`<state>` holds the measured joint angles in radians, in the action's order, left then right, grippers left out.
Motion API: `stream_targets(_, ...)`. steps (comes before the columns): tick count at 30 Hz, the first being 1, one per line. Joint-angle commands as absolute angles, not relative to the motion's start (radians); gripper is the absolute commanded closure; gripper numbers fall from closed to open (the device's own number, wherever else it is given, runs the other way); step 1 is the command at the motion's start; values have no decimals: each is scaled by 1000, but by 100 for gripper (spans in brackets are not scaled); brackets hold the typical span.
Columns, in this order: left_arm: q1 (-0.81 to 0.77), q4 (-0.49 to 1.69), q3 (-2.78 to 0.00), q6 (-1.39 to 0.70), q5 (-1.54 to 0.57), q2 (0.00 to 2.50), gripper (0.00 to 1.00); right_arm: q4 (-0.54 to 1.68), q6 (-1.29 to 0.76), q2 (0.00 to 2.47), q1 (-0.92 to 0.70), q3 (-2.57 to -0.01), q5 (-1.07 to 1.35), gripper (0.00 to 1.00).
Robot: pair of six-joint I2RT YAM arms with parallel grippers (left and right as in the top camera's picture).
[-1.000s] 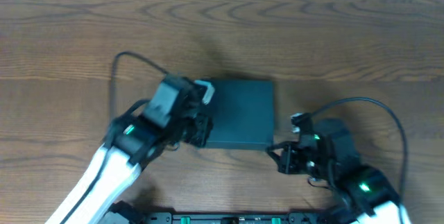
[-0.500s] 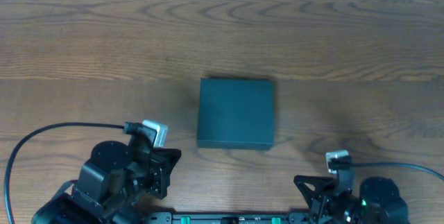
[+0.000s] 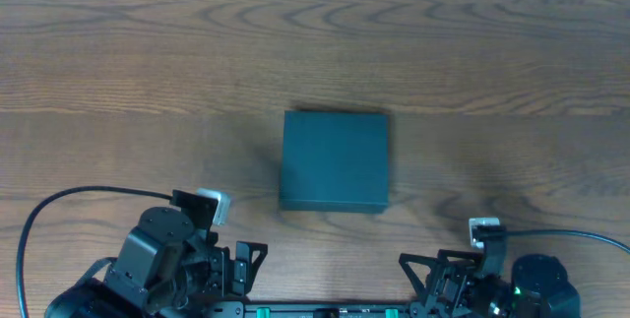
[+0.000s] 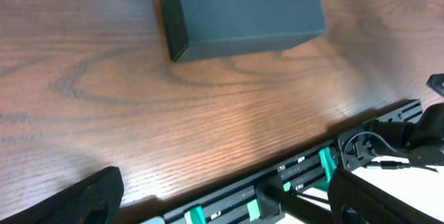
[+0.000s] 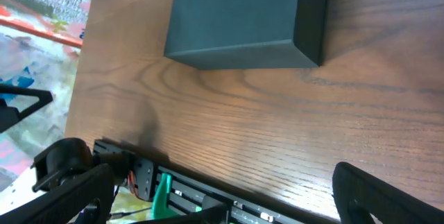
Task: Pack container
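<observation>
Firstly, left gripper (image 3: 239, 265): on the near-left side of the container (image 3: 335, 159), well apart from it; jaws spread wide with nothing between them.
Left fingers (image 4: 90, 197): in the left wrist view one dark finger sits in each bottom corner, and the container lies beyond them at the top of the view, touched by neither.
Left cable (image 3: 59, 205): black, curving out to the left of the arm, farther from the container than the gripper is.
Table (image 3: 118, 62): brown wood grain, bare around the container on every side.
Container: dark teal-black square box lying flat on the table, between the two grippers from left to right and farther from the robot than both; its top looks flat and closed.
Rail (image 4: 277, 182): black bar with green clips along the table edge, on the near side of the container, between the two grippers.
Right gripper (image 3: 418, 277): on the near-right side of the container, well apart from it; jaws spread wide and empty.
Right fingers (image 5: 388, 196): in the right wrist view one dark finger sits in each bottom corner, with the container beyond them near the top, untouched.
Right cable (image 3: 561, 231): black, running out to the right, away from the container.
</observation>
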<state>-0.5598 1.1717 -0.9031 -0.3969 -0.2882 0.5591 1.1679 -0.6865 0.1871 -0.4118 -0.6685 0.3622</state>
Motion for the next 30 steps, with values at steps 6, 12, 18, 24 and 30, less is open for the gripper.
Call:
stream_targets(6, -558, 1178, -894, -405, -284, 555, 5, 1171, -705, 181, -426, -673, 355, 1)
stream_targets(12, -558, 1177, -894, -400, -257, 553, 5, 1171, -705, 181, -426, -673, 355, 1)
stream_targets(18, -517, 1112, -893, -398, -169, 510, 5, 1171, -705, 181, -426, -673, 355, 1)
stream_targets(24, -390, 937, -870, -233, -172, 379, 5, 1171, -705, 181, -426, -673, 355, 1)
stream_targets(30, -256, 820, -768, -91, -173, 219, 5, 1171, -705, 181, -426, -673, 355, 1)
